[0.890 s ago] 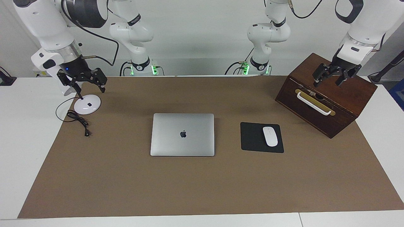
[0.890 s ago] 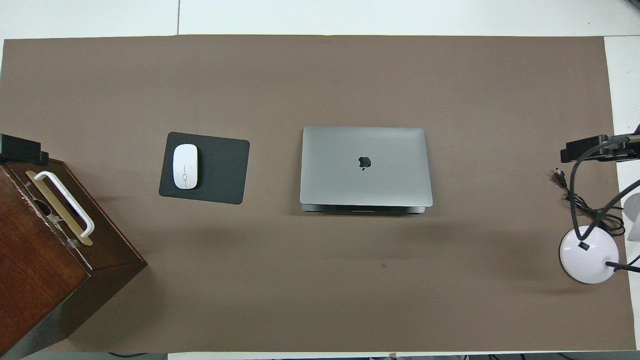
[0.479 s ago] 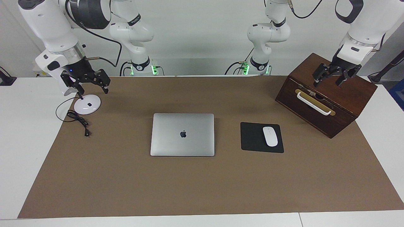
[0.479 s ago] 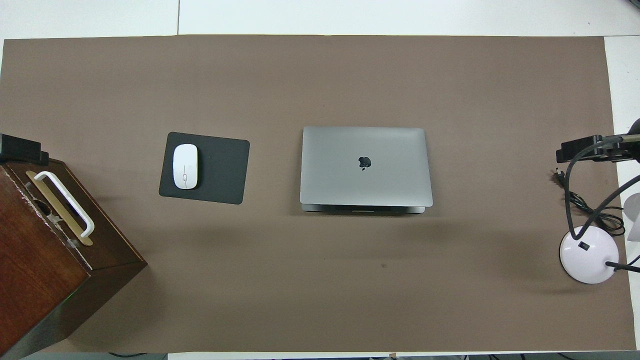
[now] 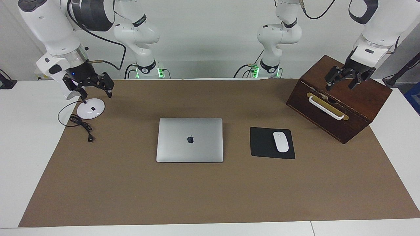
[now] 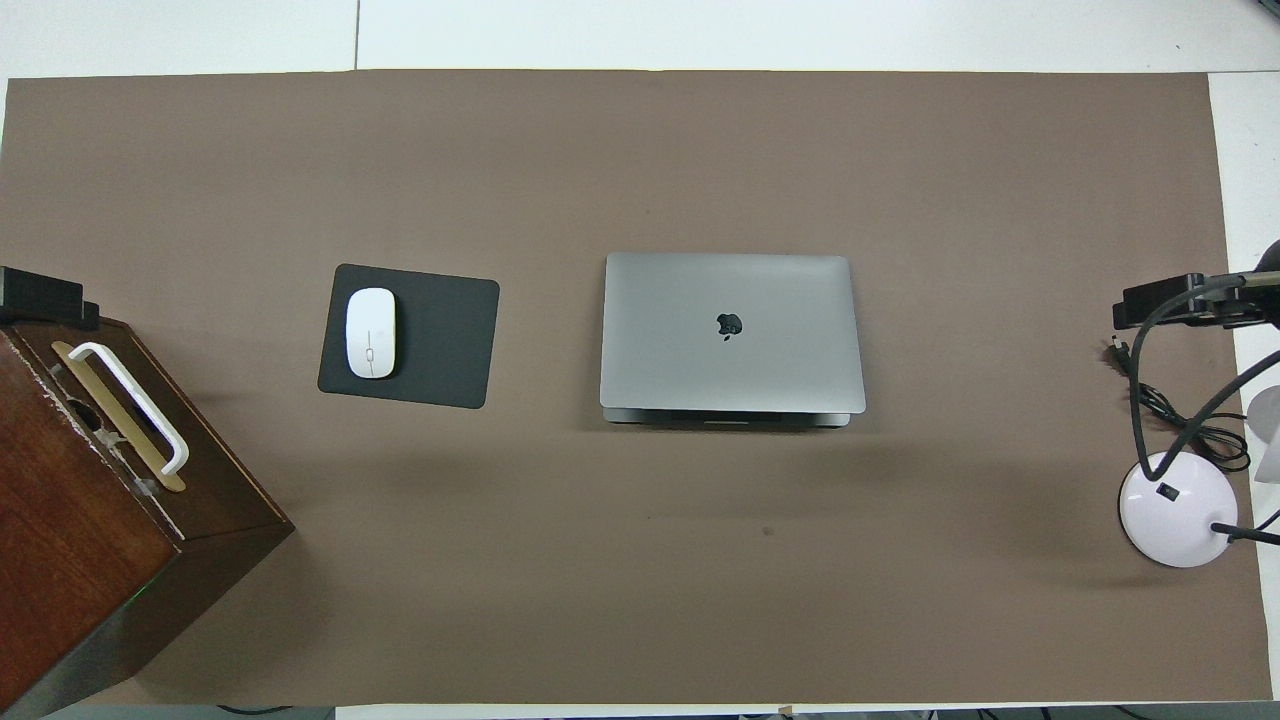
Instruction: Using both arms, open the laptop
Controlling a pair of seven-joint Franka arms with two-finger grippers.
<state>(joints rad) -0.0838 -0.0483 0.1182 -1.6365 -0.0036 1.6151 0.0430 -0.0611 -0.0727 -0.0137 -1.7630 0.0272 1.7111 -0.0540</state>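
1. Slight movement is coming from both grippers. The right one is hanging over the lamp base (image 5: pixel 91 108), at about ten o'clock from the laptop (image 5: pixel 190 140) in the facing view. Over the last second it has been edging a little toward the middle of the table. Its fingers are standing apart and holding nothing.
2. That small drift is looking like the very start of the approach. Nothing is touching the laptop yet, so the opening itself is not begun.
3. The laptop is lying shut and flat in the middle of the brown mat (image 5: pixel 210 193), unmoved, its slim silver-grey lid squared to the mat's edges. A dark apple logo is sitting at its centre. Judging by the logo's direction, the opening edge is probably facing the robots.
4. At three o'clock from it, the white mouse (image 5: pixel 281 141) is resting on the black mouse pad (image 5: pixel 262 142), just beside the laptop but apart.
5. The left gripper (image 5: pixel 343 80) is waiting over the wooden box (image 5: pixel 341 111), around two o'clock from the laptop. It is spread wide and empty, barely shifting.
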